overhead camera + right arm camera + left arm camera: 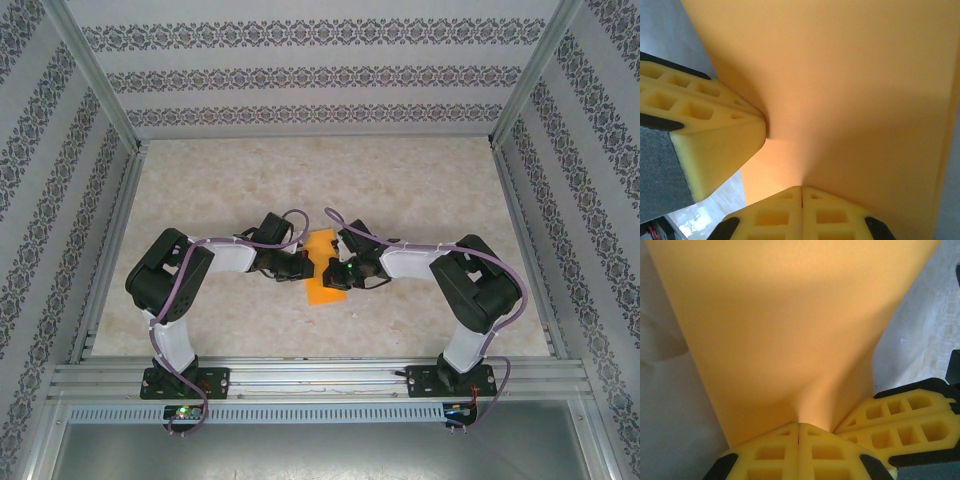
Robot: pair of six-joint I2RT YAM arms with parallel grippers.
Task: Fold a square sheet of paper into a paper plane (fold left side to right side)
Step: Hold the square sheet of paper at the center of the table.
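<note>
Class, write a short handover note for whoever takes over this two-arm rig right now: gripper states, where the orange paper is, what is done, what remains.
Left gripper: shut, pinching the square sheet of paper.
Right gripper: shut, pinching the same sheet close beside the left one.
Paper: mid-table, between the two grippers. From above it looks like a narrow orange strip; I cannot tell whether it is folded or lifted.
Done: both grips taken. No pointed plane shape yet.
Left: finish and crease the left-to-right fold, then the remaining folds.
</note>
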